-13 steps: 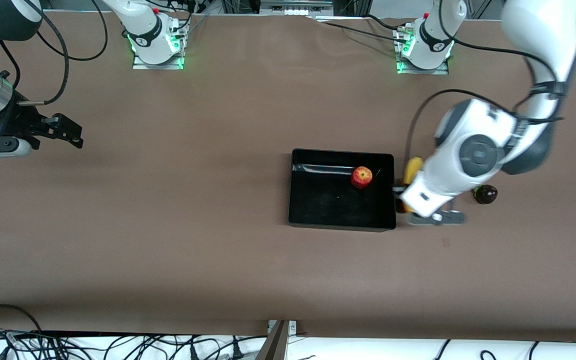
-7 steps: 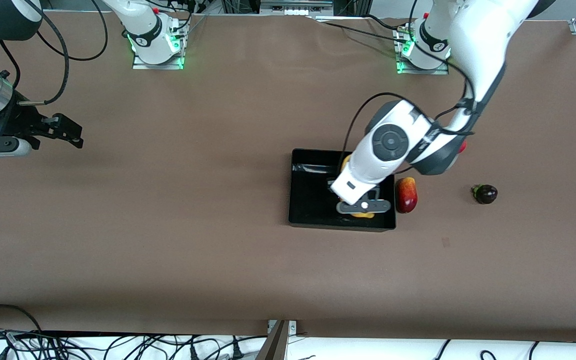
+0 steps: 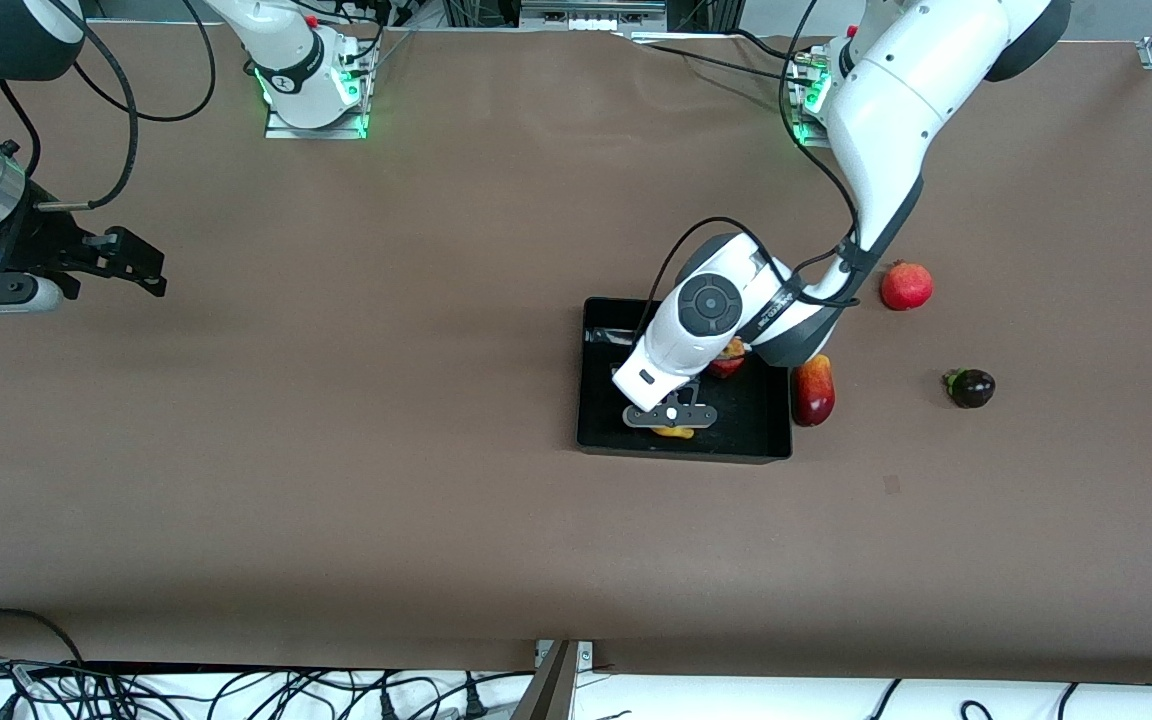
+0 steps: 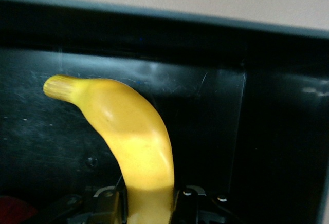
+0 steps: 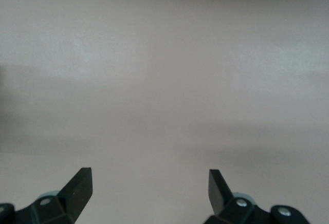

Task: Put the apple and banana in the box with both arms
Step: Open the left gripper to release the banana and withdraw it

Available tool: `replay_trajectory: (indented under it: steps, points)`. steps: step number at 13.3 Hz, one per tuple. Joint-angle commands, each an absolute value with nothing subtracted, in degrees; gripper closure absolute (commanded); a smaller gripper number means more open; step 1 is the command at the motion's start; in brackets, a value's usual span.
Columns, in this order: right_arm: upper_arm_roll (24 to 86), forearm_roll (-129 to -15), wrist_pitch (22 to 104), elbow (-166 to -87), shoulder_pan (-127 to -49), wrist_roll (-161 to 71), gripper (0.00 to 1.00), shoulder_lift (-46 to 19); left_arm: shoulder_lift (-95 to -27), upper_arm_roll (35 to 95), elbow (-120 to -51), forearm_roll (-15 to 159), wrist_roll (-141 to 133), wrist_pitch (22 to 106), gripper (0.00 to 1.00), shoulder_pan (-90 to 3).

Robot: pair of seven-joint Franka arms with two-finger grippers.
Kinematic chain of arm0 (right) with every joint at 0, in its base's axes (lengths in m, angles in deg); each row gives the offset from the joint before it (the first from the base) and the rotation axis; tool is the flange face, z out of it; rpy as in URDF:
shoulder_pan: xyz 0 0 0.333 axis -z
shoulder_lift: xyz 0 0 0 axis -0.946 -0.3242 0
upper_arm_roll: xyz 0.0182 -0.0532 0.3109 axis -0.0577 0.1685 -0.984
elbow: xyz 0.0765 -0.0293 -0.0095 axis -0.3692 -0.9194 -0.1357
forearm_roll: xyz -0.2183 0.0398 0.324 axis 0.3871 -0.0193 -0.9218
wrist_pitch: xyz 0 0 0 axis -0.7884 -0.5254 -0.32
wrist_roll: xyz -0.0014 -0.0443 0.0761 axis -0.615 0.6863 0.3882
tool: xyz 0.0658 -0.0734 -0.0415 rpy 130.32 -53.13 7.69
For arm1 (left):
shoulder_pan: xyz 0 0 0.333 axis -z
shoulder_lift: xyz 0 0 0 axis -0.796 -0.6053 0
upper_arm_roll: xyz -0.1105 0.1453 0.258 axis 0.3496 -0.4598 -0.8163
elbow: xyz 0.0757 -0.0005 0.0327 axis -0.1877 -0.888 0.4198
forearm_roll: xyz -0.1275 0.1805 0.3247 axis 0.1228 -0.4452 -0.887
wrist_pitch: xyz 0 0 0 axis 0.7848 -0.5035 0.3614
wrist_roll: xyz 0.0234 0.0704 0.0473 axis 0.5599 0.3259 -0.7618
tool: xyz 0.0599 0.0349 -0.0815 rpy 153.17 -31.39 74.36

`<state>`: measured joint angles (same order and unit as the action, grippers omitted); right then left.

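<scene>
The black box [image 3: 604,405] lies mid-table. The red apple [image 3: 731,362] sits in it, mostly hidden under the left wrist. My left gripper [image 3: 671,420] is low inside the box, shut on the yellow banana [image 3: 677,432]. In the left wrist view the banana [image 4: 134,142] runs out from between the fingers [image 4: 110,206] over the box floor toward a glossy wall [image 4: 205,44]. My right gripper [image 3: 131,268] waits over bare table at the right arm's end. It is open and empty, and the right wrist view [image 5: 149,180] shows only table.
An elongated red-and-yellow fruit [image 3: 813,392] lies against the box's outer wall toward the left arm's end. A plain red round fruit [image 3: 906,286] and a dark round fruit [image 3: 969,387] lie farther toward that end. Cables run along the table's near edge.
My left arm has carried the banana from beside the box, at the left arm's end, to over and down into the box. The right arm has not moved.
</scene>
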<state>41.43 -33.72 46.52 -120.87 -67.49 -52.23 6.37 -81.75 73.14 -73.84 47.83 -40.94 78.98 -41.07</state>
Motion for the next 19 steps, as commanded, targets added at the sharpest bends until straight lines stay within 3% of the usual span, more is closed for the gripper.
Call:
replay_trajectory:
  steps: [1, 3, 5, 12, 16, 19]
  points:
    - [41.0, -33.7, 47.7, -120.1, -67.3, -52.5, 0.00, 6.0, -81.7, 72.5, -72.1, 47.8, -41.2, 78.2, 0.00, -41.1]
    - [41.0, -33.7, 47.8, -120.1, -67.4, -52.5, 0.00, 6.1, -79.3, 72.5, -72.1, 47.9, -41.6, 76.1, 0.00, -41.8]
    - [41.0, -33.7, 47.9, -120.1, -67.4, -52.6, 0.00, 6.1, -73.2, 72.5, -71.1, 47.7, -40.6, 65.0, 0.00, -44.1]
    - [41.0, -33.7, 47.6, -120.1, -67.5, -52.2, 0.00, 6.1, -56.9, 72.3, -67.5, 50.6, -16.5, 42.7, 0.00, -58.6]
    - [41.1, -33.7, 47.8, -120.1, -67.5, -51.8, 0.00, 6.1, -45.0, 58.9, -72.4, 63.8, -8.9, 38.8, 0.00, -56.3]
    - [41.1, -33.7, 47.9, -120.1, -67.5, -51.7, 0.00, 6.1, -38.1, 51.5, -77.0, 63.9, -3.4, 39.3, 0.00, -53.7]
